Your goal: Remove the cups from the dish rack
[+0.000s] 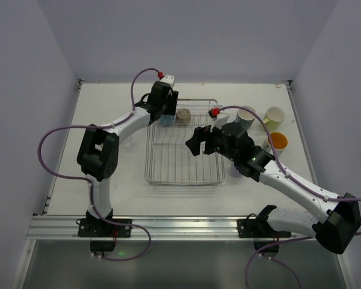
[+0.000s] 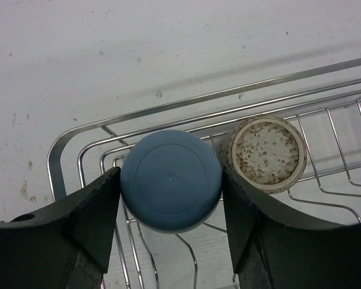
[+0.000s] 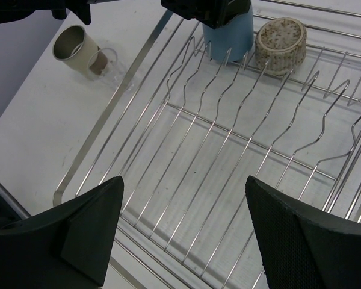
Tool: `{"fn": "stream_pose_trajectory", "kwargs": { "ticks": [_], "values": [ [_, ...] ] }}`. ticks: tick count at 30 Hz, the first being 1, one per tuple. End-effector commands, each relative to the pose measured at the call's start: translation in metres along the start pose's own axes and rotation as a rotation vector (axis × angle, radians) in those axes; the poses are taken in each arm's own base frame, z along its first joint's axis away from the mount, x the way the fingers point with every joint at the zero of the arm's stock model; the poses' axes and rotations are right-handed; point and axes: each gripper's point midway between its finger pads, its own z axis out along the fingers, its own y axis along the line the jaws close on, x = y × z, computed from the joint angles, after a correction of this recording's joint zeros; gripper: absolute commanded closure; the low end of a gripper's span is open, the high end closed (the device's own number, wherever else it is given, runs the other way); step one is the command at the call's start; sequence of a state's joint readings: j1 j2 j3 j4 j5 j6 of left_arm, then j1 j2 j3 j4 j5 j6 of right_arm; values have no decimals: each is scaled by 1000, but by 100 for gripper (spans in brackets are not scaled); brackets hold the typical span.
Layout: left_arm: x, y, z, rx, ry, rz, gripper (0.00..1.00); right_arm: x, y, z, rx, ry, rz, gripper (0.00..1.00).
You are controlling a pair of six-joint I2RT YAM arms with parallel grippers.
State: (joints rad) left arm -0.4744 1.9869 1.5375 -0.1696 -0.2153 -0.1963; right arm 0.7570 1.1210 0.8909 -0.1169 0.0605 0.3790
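Observation:
The silver wire dish rack point(image 1: 183, 182) lies mid-table. Two cups stand upside down in its far left corner: a blue cup point(image 1: 166, 120) and a beige speckled cup point(image 1: 183, 114). My left gripper point(image 1: 164, 108) is over that corner. In the left wrist view the gripper point(image 2: 171, 183) is shut on the blue cup point(image 2: 171, 174), one finger against each side, with the speckled cup point(image 2: 268, 153) just to its right. My right gripper point(image 1: 198, 143) hangs open and empty over the rack's wires point(image 3: 228, 138); its view shows the blue cup point(image 3: 231, 33) and the speckled cup point(image 3: 281, 37) ahead.
Right of the rack stand a light blue cup point(image 1: 246, 115), a yellow-green cup point(image 1: 274, 117) and an orange-lined cup point(image 1: 277, 141). The right wrist view shows a beige cup point(image 3: 75, 45) and a clear cup point(image 3: 105, 60) on the table beside the rack.

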Motion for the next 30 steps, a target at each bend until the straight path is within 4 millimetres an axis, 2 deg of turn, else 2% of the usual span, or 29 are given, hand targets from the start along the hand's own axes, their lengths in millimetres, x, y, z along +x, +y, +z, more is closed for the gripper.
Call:
{"fn": "stream_pose_trajectory", "kwargs": {
  "ticks": [1, 3, 5, 6, 8, 9, 11, 12, 14, 15, 16, 17, 18, 19, 20, 21, 22, 23, 24, 26, 29, 30],
  "values": [
    [-35, -1, -2, -16, -111, 2, 49, -10, 8, 2, -38, -37, 17, 16],
    [-49, -1, -14, -9, -147, -13, 57, -10, 8, 2, -40, -40, 17, 16],
    [-60, -2, -26, 7, -177, -30, 61, -14, 10, 1, -50, -56, 26, 16],
    [-76, -6, -41, 35, -218, -56, 62, -16, 12, 1, -60, -68, 35, 16],
    [-87, -8, -58, 66, -255, -86, 64, -19, 15, 0, -72, -80, 50, 16],
    [-104, -12, -79, 106, -301, -118, 65, -23, 19, 0, -86, -96, 60, 16],
    [-108, -16, -97, 144, -329, -142, 68, -30, 24, -3, -112, -128, 100, 16],
    [-125, -19, -120, 185, -385, -174, 69, -38, 28, -4, -129, -158, 116, 16],
    [-126, -21, -136, 223, -413, -201, 71, -39, 35, -9, -171, -177, 170, 16],
    [-137, -25, -161, 275, -452, -236, 73, -47, 40, -11, -199, -214, 195, 15],
    [-126, -27, -164, 303, -446, -253, 73, -50, 43, -14, -217, -231, 240, 15],
    [-123, -30, -173, 336, -452, -272, 75, -43, 42, -14, -226, -230, 261, 15],
    [-128, -39, -200, 424, -477, -310, 76, -52, 47, -21, -261, -276, 281, 15],
    [-113, -43, -201, 462, -467, -334, 76, -55, 49, -23, -277, -289, 311, 15],
    [-116, -43, -225, 511, -505, -358, 78, -50, 49, -24, -288, -286, 321, 15],
    [-116, -53, -241, 599, -519, -401, 79, -57, 54, -30, -319, -312, 338, 15],
    [-96, -56, -239, 625, -484, -424, 79, -59, 56, -31, -335, -322, 347, 14],
    [-92, -58, -249, 658, -488, -443, 81, -57, 57, -33, -348, -325, 353, 14],
    [-85, -62, -265, 729, -495, -479, 82, -63, 62, -39, -383, -347, 366, 14],
    [-79, -66, -280, 788, -496, -509, 83, -63, 63, -44, -397, -359, 381, 14],
    [-70, -72, -314, 919, -522, -545, 83, -69, 60, -55, -407, -408, 418, 13],
    [-64, -74, -318, 948, -511, -563, 84, -72, 62, -59, -421, -419, 430, 13]
  ]
}}
